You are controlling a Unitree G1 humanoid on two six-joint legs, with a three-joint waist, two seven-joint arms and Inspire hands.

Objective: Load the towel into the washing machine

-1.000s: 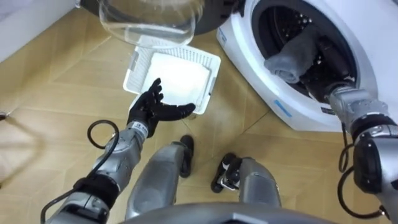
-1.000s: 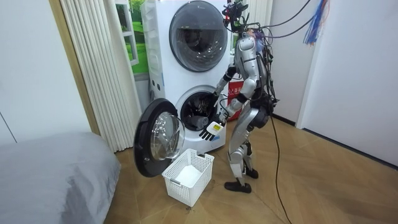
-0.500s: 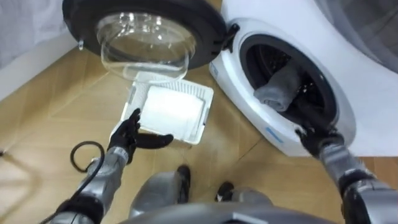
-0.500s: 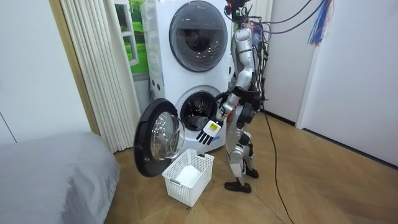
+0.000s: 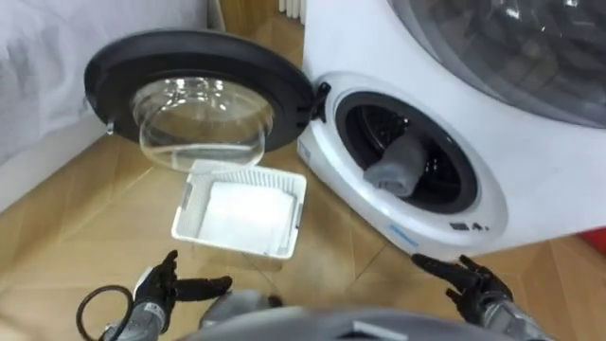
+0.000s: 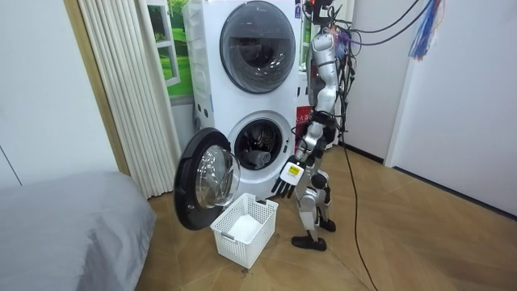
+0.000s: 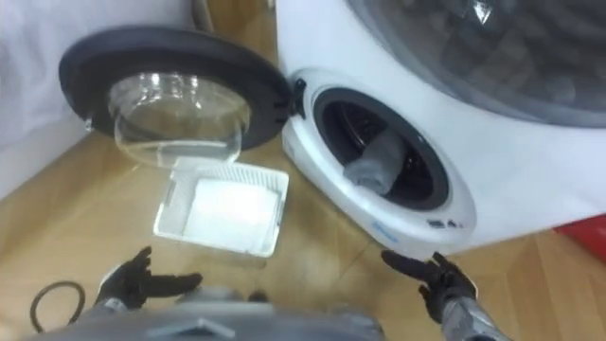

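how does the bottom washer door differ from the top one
The bottom door is swung wide open above the white basket, baring the drum with a grey towel at its mouth; the top door is shut. The bottom door shows its clear glass bowl bulging out; the top door faces out with a dark window. Both are round with dark rims.

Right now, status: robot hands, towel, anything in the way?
Open, empty: left robot hand, right robot hand. Grey towel bunched at washing machine drum mouth. Door wide open; basket on floor beside it.
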